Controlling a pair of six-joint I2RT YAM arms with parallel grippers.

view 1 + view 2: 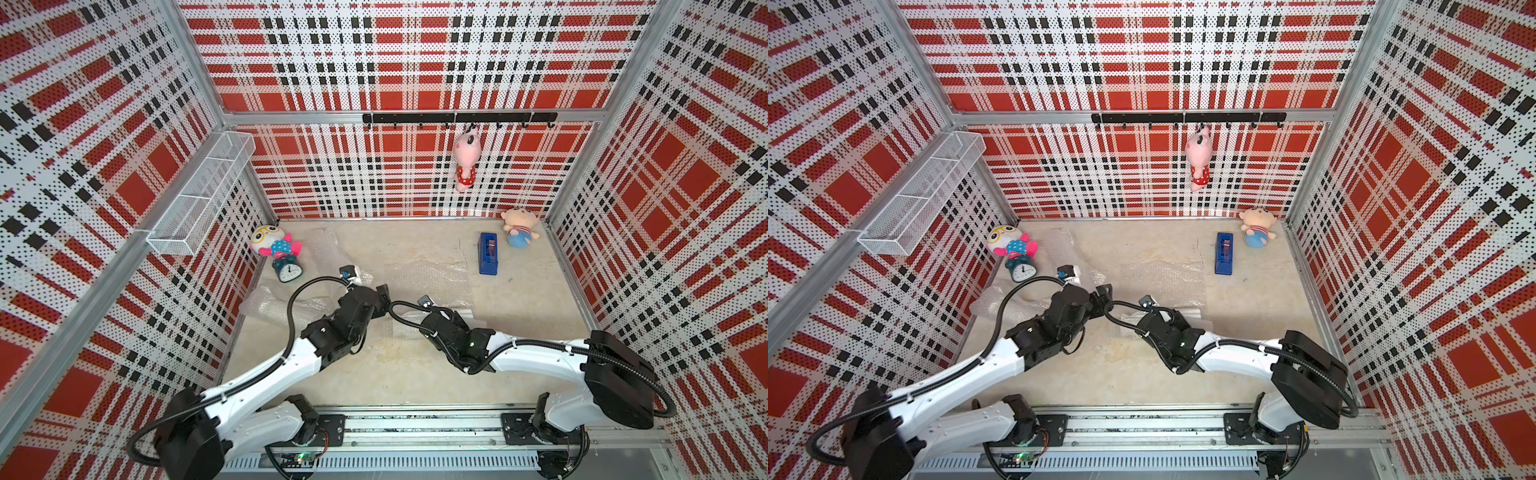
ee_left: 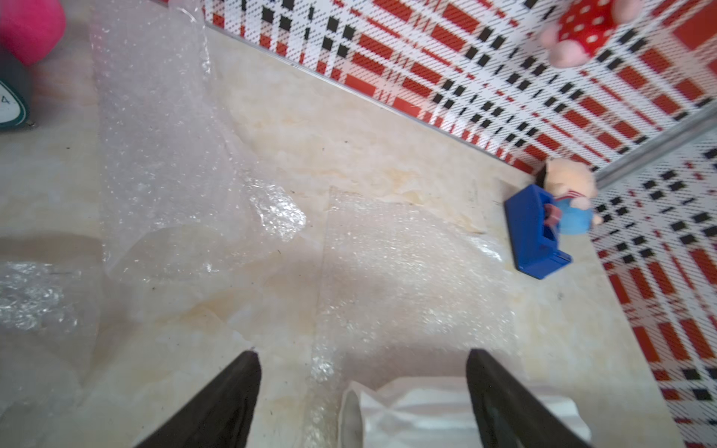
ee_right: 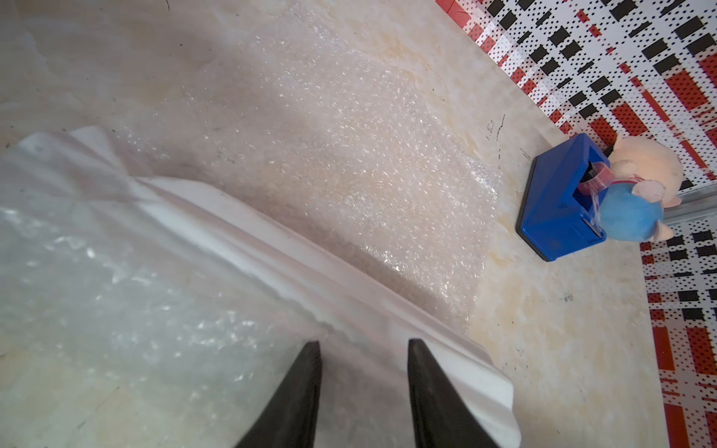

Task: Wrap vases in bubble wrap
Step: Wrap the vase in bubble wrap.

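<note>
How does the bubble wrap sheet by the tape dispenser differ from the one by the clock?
The dispenser-side sheet lies flat and smooth; the clock-side sheet is rumpled and creased. The white vase lies at the dispenser-side sheet's edge; nothing shows on the clock-side sheet. Both are clear bubbled plastic.

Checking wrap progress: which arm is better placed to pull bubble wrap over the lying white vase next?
Right, likely: the right gripper hangs open above the bubble wrap draped on the white ribbed vase; the left gripper, wide open, sits at the vase's end.
</note>
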